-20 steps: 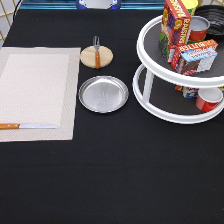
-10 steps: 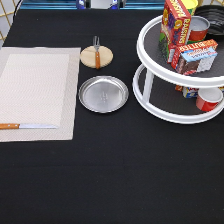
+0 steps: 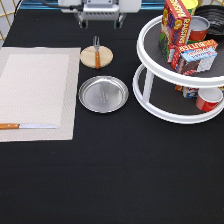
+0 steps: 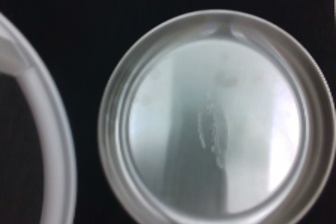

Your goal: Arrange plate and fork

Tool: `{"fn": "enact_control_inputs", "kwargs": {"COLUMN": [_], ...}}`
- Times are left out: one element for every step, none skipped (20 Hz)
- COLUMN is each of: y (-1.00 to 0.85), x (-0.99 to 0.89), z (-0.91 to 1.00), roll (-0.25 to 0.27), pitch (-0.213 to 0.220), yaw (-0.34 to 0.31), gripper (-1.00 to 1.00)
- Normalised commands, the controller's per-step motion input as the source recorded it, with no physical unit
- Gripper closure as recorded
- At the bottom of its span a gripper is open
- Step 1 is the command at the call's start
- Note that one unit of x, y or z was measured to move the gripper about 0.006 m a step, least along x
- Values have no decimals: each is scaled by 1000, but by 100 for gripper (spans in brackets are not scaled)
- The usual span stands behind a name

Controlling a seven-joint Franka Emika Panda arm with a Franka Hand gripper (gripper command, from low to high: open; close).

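Plate (image 3: 103, 93) on black table (image 3: 110, 170), between placemat (image 3: 37, 90) and white turntable (image 3: 150, 107) — fork (image 3: 97, 51) on wooden coaster (image 3: 96, 56). My gripper (image 3: 100, 20) at top edge — open and empty.

beige placemat (image 3: 37, 92) lies at the exterior view's left, a wooden-handled knife (image 3: 25, 126) on its lower edge. white two-tier turntable (image 3: 175, 112) at right holds boxes (image 3: 176, 22) and cans (image 3: 209, 99). round wooden coaster (image 3: 90, 57) sits near top.

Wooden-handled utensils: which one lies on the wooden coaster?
The fork, short, resting across the round coaster above the plate. The longer knife lies on the placemat instead.
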Motion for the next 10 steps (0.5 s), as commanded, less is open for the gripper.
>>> {"fn": "enact_control_inputs", "kwargs": {"y": [-311,-286,-243,-203,-123,-100,-14,0,0,0], "x": [734,717,629,597,551,526,566,557,489,317], "z": [-269,-309,-349,-326,-320,-331,-309,-334,-389,-517], "roll": [131,126,114,108,86,77,49,30,19,0], "pitch": [27,25,0,0,0,0,0,0,0,-12], "yaw": [-25,-29,-44,-53,-60,-65,-77,-92,-100,-134], "gripper": [-100,-100,-100,-100,-100,-100,-100,-100,-100,-100]}}
